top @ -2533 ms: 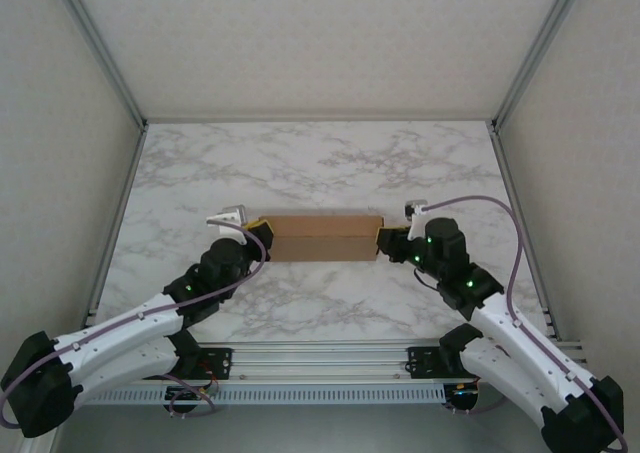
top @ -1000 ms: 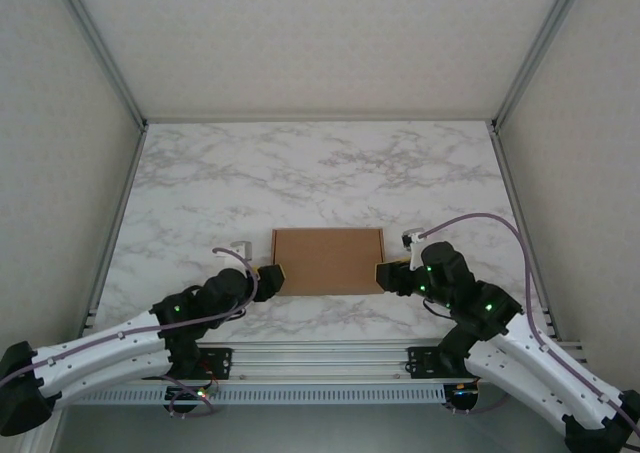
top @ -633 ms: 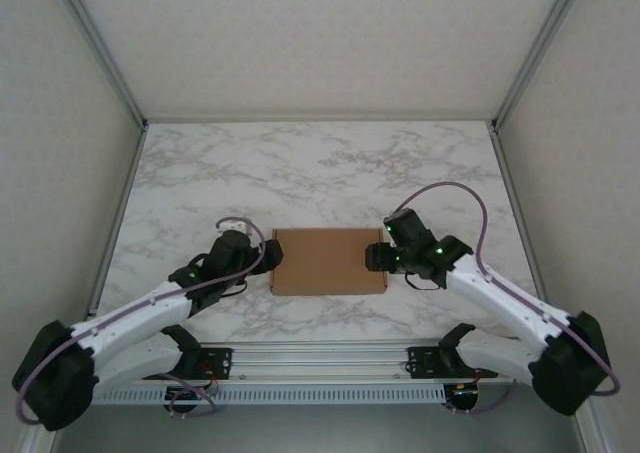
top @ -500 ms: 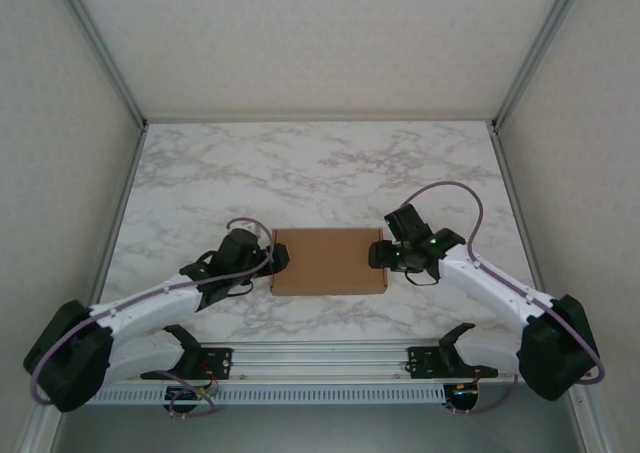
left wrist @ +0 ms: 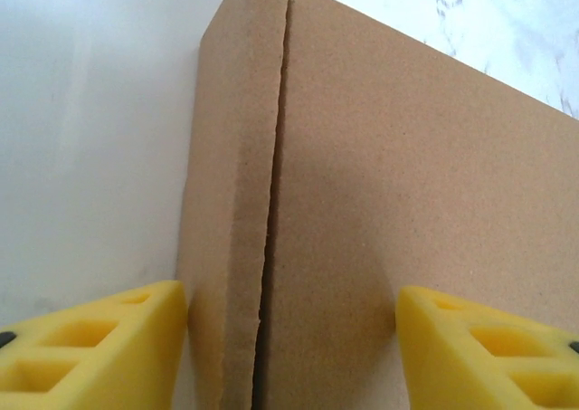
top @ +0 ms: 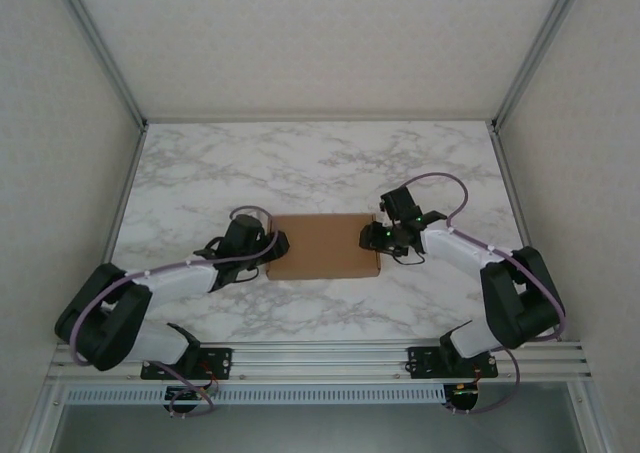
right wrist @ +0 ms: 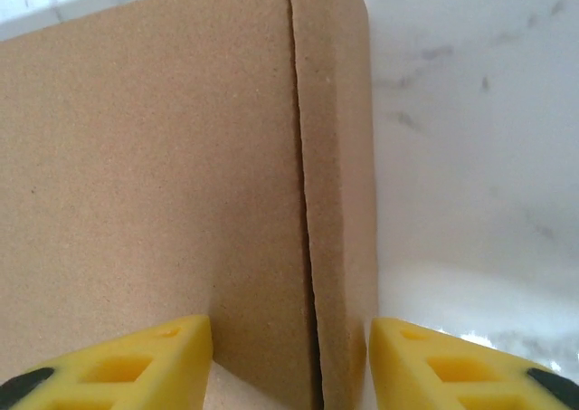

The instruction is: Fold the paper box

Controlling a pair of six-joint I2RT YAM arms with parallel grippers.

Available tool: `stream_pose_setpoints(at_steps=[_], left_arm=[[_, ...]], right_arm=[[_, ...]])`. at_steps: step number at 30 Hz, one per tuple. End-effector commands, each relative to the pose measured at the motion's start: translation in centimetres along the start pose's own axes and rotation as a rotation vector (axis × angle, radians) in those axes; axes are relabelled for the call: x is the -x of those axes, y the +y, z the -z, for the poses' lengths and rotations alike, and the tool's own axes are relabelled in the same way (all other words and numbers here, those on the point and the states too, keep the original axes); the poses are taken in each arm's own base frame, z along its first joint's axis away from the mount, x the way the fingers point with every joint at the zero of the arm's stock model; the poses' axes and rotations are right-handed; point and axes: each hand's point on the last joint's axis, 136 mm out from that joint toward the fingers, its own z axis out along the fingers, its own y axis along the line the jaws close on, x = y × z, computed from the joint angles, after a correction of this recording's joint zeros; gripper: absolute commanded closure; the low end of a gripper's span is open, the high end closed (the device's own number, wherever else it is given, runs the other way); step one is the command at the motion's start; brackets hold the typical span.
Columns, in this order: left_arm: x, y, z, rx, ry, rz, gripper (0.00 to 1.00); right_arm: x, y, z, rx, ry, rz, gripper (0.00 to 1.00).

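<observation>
The marble table (top: 330, 163) carries the paper box (top: 323, 245), which lies flat in the middle of the overhead frame with its long axis running left to right. An arm meets each short end, about equally near: the left gripper (top: 272, 245) at the left edge, the right gripper (top: 372, 237) at the right. Both have their fingers (left wrist: 90, 347) spread and pinch nothing. Each pair straddles an end wall, one finger outside over the table and one over the top panel, with the seam (left wrist: 271, 202) between them.
</observation>
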Motion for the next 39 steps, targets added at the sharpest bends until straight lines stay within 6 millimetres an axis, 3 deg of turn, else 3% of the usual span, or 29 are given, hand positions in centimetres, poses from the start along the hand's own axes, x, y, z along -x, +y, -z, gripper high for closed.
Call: stream_pose_setpoints(at_steps=[1,7,9,12,14,17,20,22,24,26,29,31,32,36,37,38,39], left_arm=[[2.2,0.6,-0.8,0.07,-0.06,-0.024,0.36],[3.3,-0.4,-2.6,0.092,-0.047,-0.025,0.35],[4.1,-0.4,-2.2,0.112,-0.072,-0.03,0.26],[6.4,-0.7,0.1,0.15,-0.161,-0.062,0.05],[8.7,-1.3,2.3,0.185,-0.243,-0.104,0.0],[13.2,-2.7,6.8,0.223,-0.424,-0.154,0.0],[17.7,-2.6,13.5,0.282,-0.72,-0.107,0.0],[19.1,-2.8,16.6,0.279,-0.845,-0.13,0.0],[19.9,-1.4,18.7,0.369,-0.972,-0.149,0.0],[19.4,0.1,17.9,0.452,-0.99,-0.307,0.0],[18.5,5.2,15.2,0.578,-0.945,-0.341,0.01],[17.8,9.4,13.8,0.593,-0.895,-0.264,0.01],[17.5,10.8,13.2,0.586,-0.877,-0.229,0.02],[17.0,15.3,11.7,0.657,-0.848,-0.157,0.04],[17.2,16.2,11.3,0.673,-0.827,-0.135,0.04],[17.8,15.8,11.3,0.647,-0.849,-0.155,0.05],[18.1,15.0,11.4,0.598,-0.885,-0.172,0.05]], right_arm=[[0.7,-1.3,-1.4,-0.032,0.001,-0.034,0.52],[1.7,-1.2,-2.3,-0.021,0.003,-0.029,0.52],[2.2,-1.2,-1.7,-0.03,-0.021,-0.023,0.45],[3.9,-1.0,1.4,-0.061,-0.124,0.012,0.23],[5.5,-0.9,4.4,-0.094,-0.224,0.041,0.01],[8.0,-0.2,9.3,-0.117,-0.399,0.09,0.01],[10.4,0.8,15.5,-0.102,-0.653,0.141,0.01],[11.6,1.4,18.9,-0.078,-0.826,0.163,0.01],[12.3,0.7,20.7,-0.108,-0.962,0.163,0.01],[12.4,-0.2,20.6,-0.192,-0.994,0.245,0.01],[12.3,-0.6,18.9,-0.299,-0.927,0.421,0.01],[12.5,-2.7,17.9,-0.406,-0.961,0.405,0.01],[12.5,-3.6,17.0,-0.439,-0.979,0.411,0.01],[11.9,-10.6,12.8,-0.639,-0.894,0.306,0.01],[11.6,-12.4,11.7,-0.679,-0.877,0.265,0.01],[11.9,-13.1,11.4,-0.671,-0.907,0.236,0.01],[10.9,-14.3,10.2,-0.64,-0.908,0.22,0.01]])
